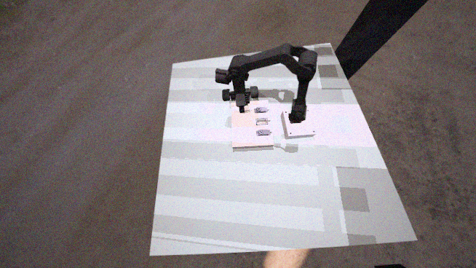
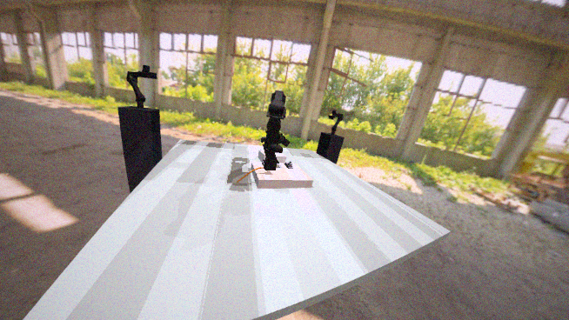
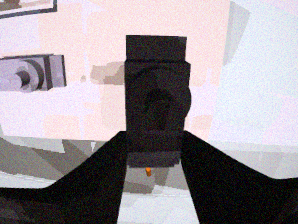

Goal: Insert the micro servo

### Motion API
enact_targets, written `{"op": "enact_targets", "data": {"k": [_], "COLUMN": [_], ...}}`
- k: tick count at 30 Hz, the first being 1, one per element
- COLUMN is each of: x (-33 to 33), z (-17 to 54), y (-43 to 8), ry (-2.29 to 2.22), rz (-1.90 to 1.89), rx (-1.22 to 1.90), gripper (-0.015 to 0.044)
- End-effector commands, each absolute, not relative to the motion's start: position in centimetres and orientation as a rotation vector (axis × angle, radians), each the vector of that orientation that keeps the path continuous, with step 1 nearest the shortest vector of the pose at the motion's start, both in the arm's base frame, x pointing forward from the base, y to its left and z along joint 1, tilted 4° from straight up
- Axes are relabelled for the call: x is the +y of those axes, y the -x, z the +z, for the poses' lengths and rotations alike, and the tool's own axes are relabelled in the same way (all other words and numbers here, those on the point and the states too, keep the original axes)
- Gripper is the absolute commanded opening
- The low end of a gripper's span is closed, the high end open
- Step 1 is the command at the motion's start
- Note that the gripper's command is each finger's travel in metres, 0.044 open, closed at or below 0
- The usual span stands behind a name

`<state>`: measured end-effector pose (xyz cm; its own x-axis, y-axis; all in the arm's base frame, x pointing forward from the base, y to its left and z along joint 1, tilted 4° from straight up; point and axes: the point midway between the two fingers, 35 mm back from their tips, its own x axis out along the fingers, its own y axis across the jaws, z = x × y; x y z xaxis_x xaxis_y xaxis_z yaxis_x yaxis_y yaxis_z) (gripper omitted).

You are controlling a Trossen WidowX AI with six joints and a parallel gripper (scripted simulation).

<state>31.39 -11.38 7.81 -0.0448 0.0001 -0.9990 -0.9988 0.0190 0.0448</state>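
Note:
My gripper (image 1: 242, 110) (image 2: 270, 168) (image 3: 153, 137) is shut on the loose micro servo (image 3: 157, 100), a black body with its round output-shaft side facing the wrist camera. Its orange cable (image 2: 248, 175) (image 3: 148, 172) trails off past the deck's edge. The servo is over the pale deck (image 1: 251, 140) (image 2: 284, 183) (image 3: 100, 117), away from the pocket; whether it touches the deck I cannot tell. The empty pocket (image 1: 262, 124) (image 3: 30, 12) is a dark-outlined rectangle between two seated grey servos; its outline is partly cut off in the wrist view. The fingers hide the servo's sides.
One seated servo (image 1: 260, 109) (image 3: 30, 75) is beside the held servo, and another seated servo (image 1: 263, 132) is beyond the pocket. The arm's base stands on a pale plate (image 1: 300, 131) next to the deck. The striped table (image 1: 233, 204) (image 2: 174, 243) surrounds them.

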Motion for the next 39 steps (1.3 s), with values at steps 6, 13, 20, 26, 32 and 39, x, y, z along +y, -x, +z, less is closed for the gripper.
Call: {"op": "enact_targets", "data": {"k": [6, 13, 20, 26, 32, 39], "x": [-10.5, -8.3, -4.7, -1.6, -1.3, -1.3], "z": [8.1, 8.1, 8.1, 8.1, 8.1, 8.1], "y": [-29.0, -29.1, -29.3, -29.4, -29.4, -29.4], "ry": [1.179, 1.177, 1.175, 1.173, 1.16, 1.011], "rz": [1.229, 1.23, 1.231, 1.233, 1.22, 1.066], "rx": [1.244, 1.242, 1.239, 1.236, 1.244, 1.335], "gripper": [0.0, 0.0, 0.0, 0.0, 0.0, 0.0]}}
